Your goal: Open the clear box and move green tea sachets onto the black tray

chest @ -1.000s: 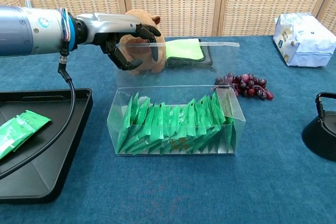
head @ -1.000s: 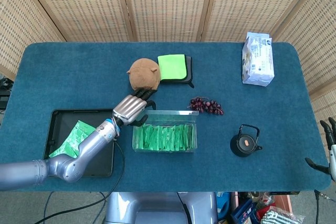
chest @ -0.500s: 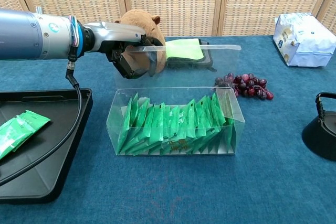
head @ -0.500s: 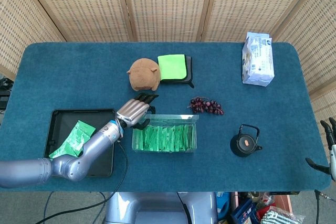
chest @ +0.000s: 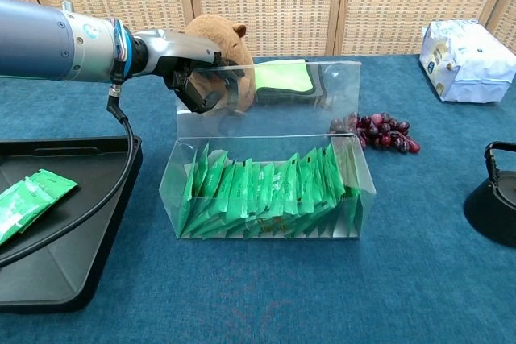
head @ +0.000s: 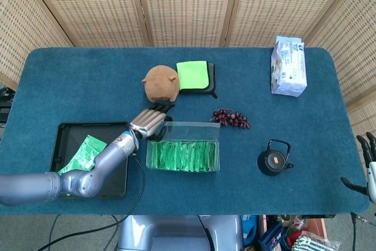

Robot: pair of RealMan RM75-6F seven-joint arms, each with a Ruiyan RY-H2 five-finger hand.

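The clear box [head: 183, 156] [chest: 266, 191] sits mid-table, packed with a row of green tea sachets [chest: 258, 195]. Its lid [chest: 282, 94] [head: 191, 127] stands upright along the far side. My left hand [head: 150, 121] [chest: 193, 66] holds the lid's upper left corner, with the fingers showing through the plastic. The black tray [head: 67, 136] [chest: 72, 263] lies left of the box and carries a few green sachets [head: 82, 154] [chest: 24, 199]. My right hand [head: 367, 168] hangs off the table's right edge with its fingers spread, holding nothing.
Behind the box are a brown plush animal [head: 161, 82] and a green cloth on a black pad [head: 194, 76]. Dark grapes [head: 231, 119] lie at the box's far right corner. A black teapot [head: 274, 159] stands to the right, and a white packet [head: 288, 66] lies at the back right.
My left hand went from beside the lid's left corner to holding it. The lid has swung more upright, and the box has slid a little to the left.
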